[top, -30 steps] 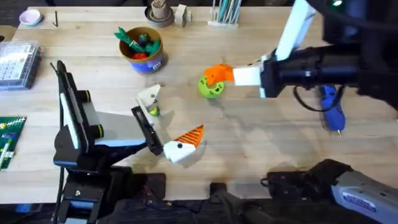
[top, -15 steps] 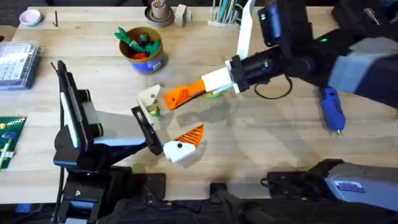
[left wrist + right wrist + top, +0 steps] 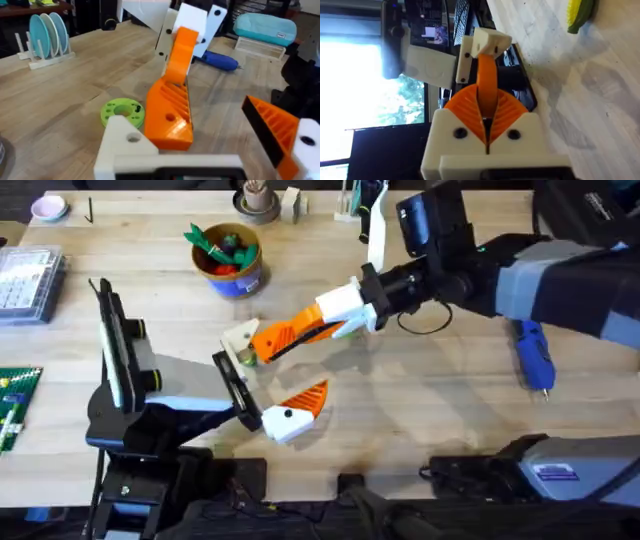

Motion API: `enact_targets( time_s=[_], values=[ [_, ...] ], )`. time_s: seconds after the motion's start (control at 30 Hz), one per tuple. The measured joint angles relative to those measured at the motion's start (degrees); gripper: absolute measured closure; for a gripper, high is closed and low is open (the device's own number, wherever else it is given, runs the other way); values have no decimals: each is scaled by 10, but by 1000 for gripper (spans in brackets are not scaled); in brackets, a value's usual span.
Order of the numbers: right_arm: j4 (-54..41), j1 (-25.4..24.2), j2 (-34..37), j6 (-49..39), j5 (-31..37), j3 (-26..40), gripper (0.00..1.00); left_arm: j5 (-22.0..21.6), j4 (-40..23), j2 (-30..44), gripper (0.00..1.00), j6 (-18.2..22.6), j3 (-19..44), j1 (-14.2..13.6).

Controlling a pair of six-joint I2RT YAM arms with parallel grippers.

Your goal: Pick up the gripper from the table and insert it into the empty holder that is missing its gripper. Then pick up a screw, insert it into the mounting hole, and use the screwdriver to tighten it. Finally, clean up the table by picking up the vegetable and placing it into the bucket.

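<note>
Carrying the orange gripper (image 3: 283, 337) pinched in its pads, the right tool (image 3: 300, 332) nears the white holder (image 3: 240, 334). A tilted approach could jam or drop the gripper. The left tool (image 3: 272, 412) stands wide beside it.

So the right end effector (image 3: 262, 343) swung in from mid-counter, over by the green ring, across to the left arm's side. The gripper (image 3: 285, 335) it's pinching now has its tip right up against the holder (image 3: 240, 336). The right arm also dipped slightly and stretched across. The ring is now mostly covered.
</note>
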Motion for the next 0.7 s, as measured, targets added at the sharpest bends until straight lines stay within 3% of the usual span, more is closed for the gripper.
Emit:
enact_targets(
  time_s=[0.33,0.7],
  values=[
    [64,2,43,70,-18,-1,993,1,0,0,7,-6,0,1],
    [163,14,81,176,-19,-1,994,-27,2,0,7,-15,0,9]
  ],
)
